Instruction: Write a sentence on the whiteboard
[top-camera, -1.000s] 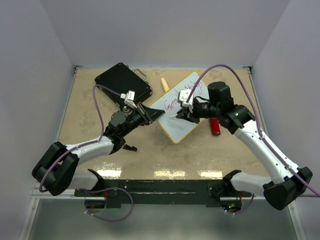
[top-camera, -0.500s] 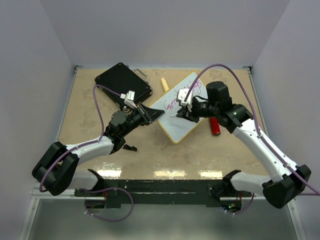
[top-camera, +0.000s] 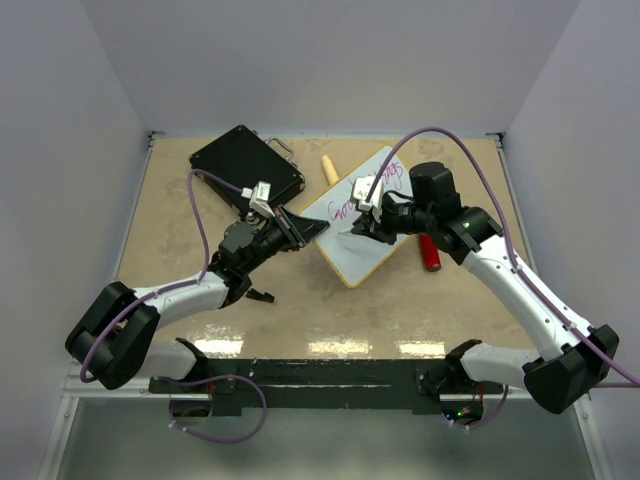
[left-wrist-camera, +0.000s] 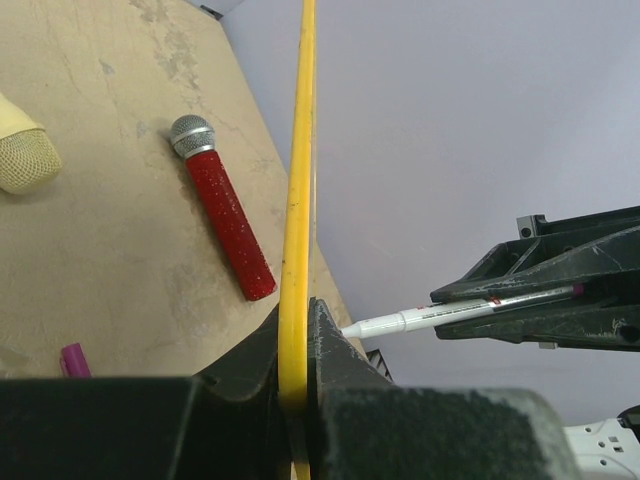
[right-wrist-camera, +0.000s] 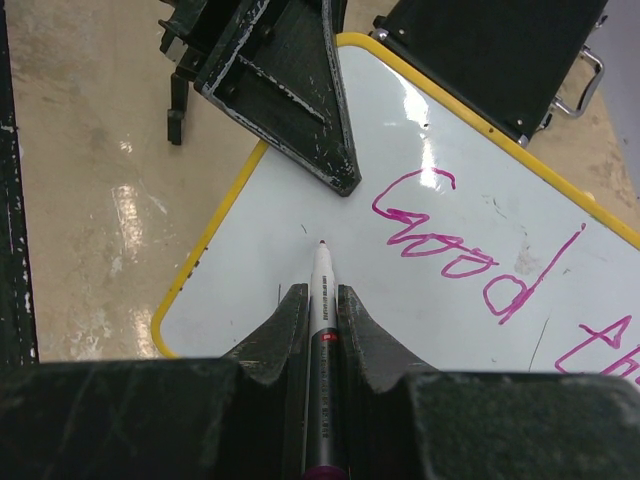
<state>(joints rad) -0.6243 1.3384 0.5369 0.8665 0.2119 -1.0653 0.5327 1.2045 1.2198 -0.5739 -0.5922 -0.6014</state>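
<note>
Evidently steadying it, the left end effector (left-wrist-camera: 296, 322) is clamped on the whiteboard (right-wrist-camera: 260, 270) frame mid-tabletop (top-camera: 170, 230); the right end effector (right-wrist-camera: 322, 305) pinches a marker (right-wrist-camera: 322, 285), tip beside the sentence (right-wrist-camera: 445, 240).

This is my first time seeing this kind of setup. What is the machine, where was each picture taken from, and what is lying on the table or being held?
The machine is two robot arms, a left arm and a right arm, bolted at the near edge of the table. Each ends in a two-finger pincer. The wide picture looks down from above and behind them. The other two come from cameras on the wrists. The left pincer is shut on the yellow edge of the whiteboard. The right pincer is shut on a marker, its tip pointing at the board beside the magenta writing, which begins "Good". Also on the table are a black case, a red microphone and a cream microphone.
</note>
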